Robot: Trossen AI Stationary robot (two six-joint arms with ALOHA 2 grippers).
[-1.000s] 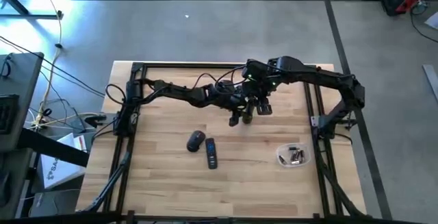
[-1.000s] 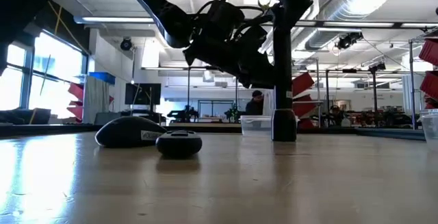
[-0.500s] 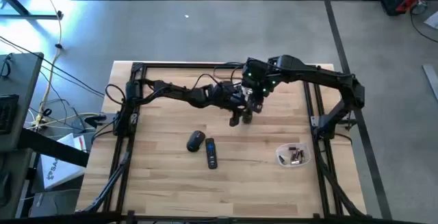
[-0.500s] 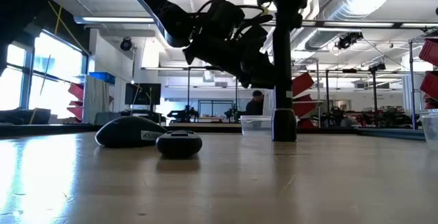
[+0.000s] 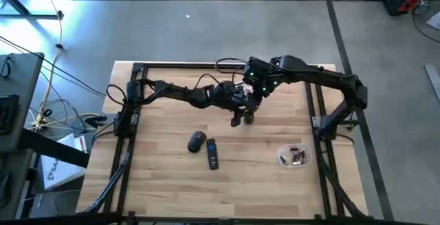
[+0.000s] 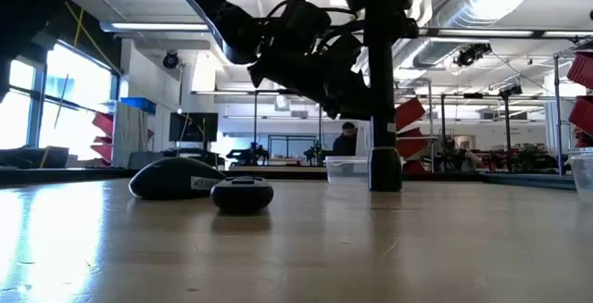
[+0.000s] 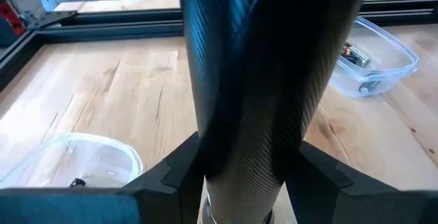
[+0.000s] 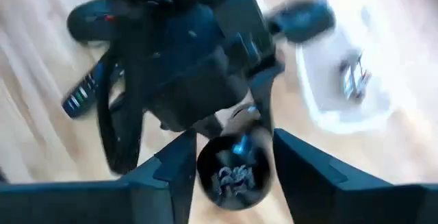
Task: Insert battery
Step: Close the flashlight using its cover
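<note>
Open tabletop [image 5: 172, 184] nearside; mouse [image 5: 196, 141], remote [image 5: 212, 153] and battery tray [image 5: 295, 157] as obstacles.

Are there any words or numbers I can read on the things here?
No text can be read in these pictures.
Computer mouse: a pale label on its side, too small to read.
Remote control: its buttons show no readable marks.
Box beside the table: dark print, too blurred to read.

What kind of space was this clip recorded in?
Likely an open industrial lab or workshop: exposed ceiling ducts, red storage bins and workbenches behind the light wooden table, which stands on a bare grey concrete floor with taped lines.
</note>
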